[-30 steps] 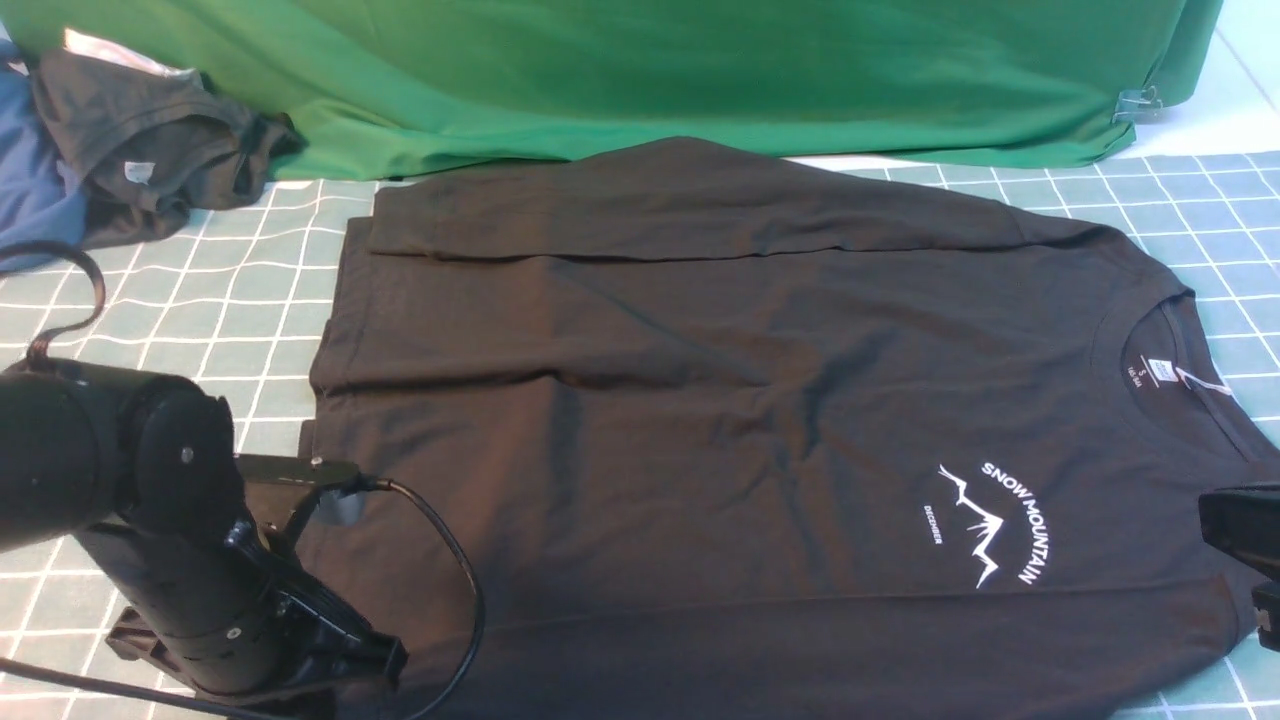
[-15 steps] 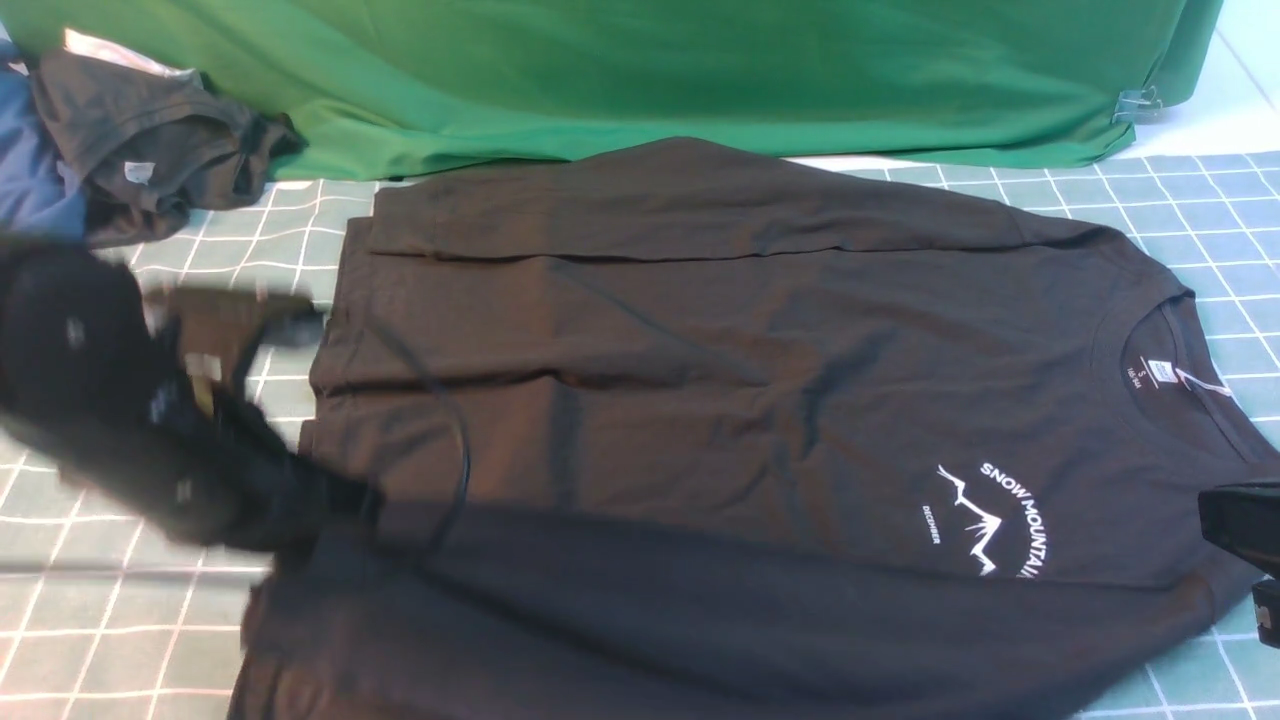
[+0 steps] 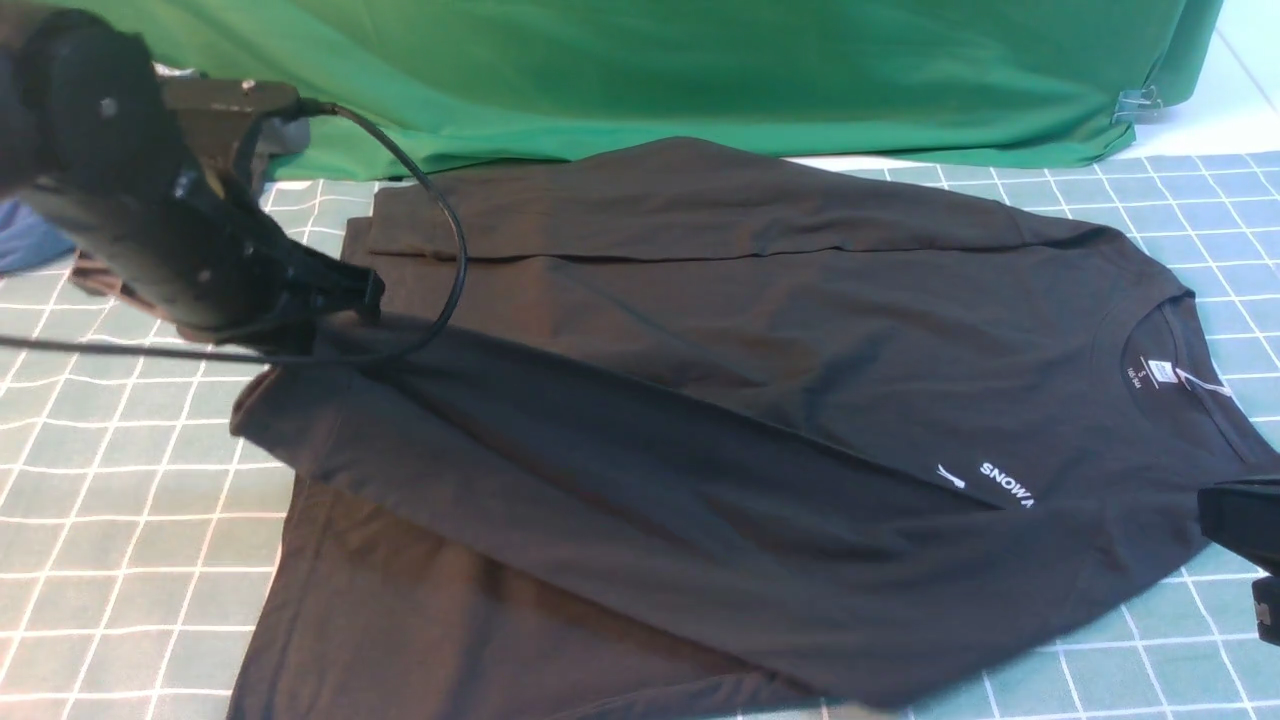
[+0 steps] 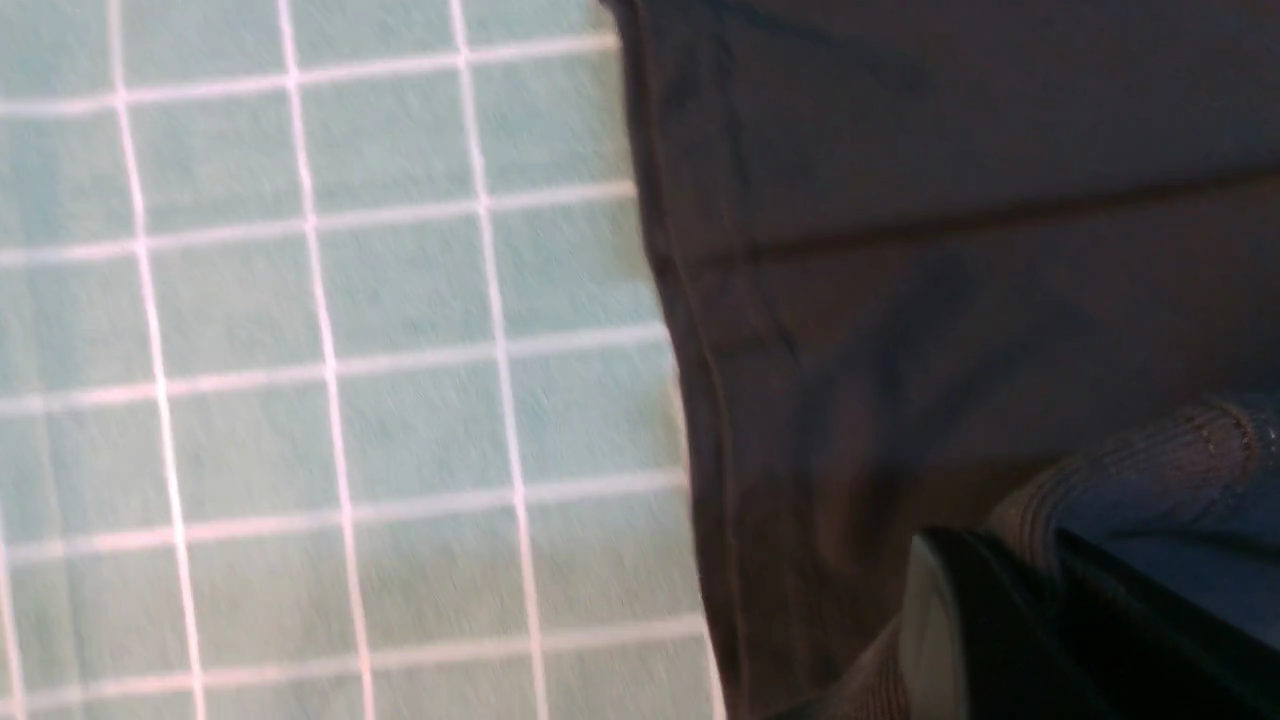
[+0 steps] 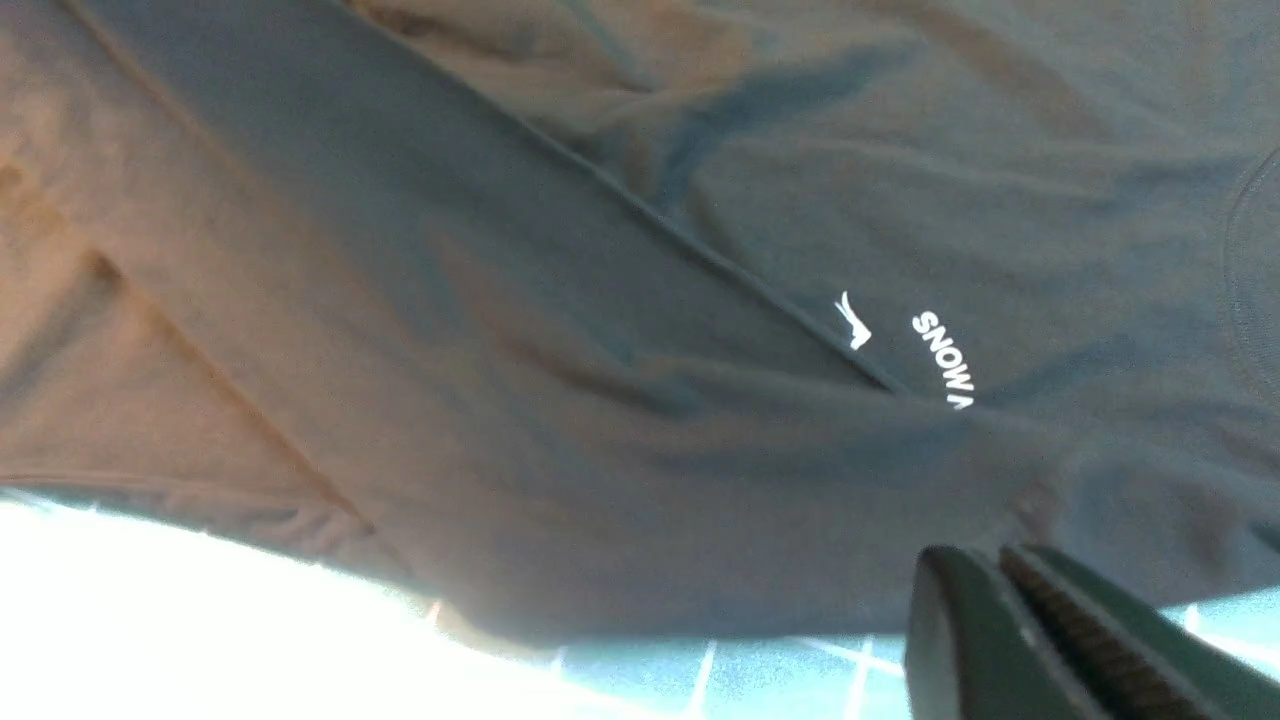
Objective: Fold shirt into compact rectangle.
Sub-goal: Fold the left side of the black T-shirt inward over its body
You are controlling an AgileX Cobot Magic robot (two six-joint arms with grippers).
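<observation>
The black shirt (image 3: 760, 330) lies flat on the checked table, neck label (image 3: 1158, 370) at the right. My left gripper (image 3: 350, 300) hangs above the shirt's back left corner, shut on the ribbed sleeve cuff (image 4: 1130, 470). The sleeve (image 3: 650, 470) stretches diagonally from the near right shoulder up to that gripper and covers most of the white print (image 3: 1005, 483). At the right edge my right gripper (image 3: 1235, 525) stays raised beside the shoulder. In the right wrist view its jaws (image 5: 1000, 565) are shut, tips at the shirt's edge, with no cloth visible between them.
A big green cloth (image 3: 650, 70) drapes along the back, held by a clip (image 3: 1135, 100). A blue cloth (image 3: 30, 245) and a bit of dark garment (image 3: 100, 280) sit behind my left arm. The arm's cable (image 3: 455, 250) loops over the shirt. The checked tablecloth (image 3: 120, 470) shows at left.
My left gripper has risen from the near left to the back left, pulling the sleeve up and across the shirt's front over the print. The right gripper has stayed put.
</observation>
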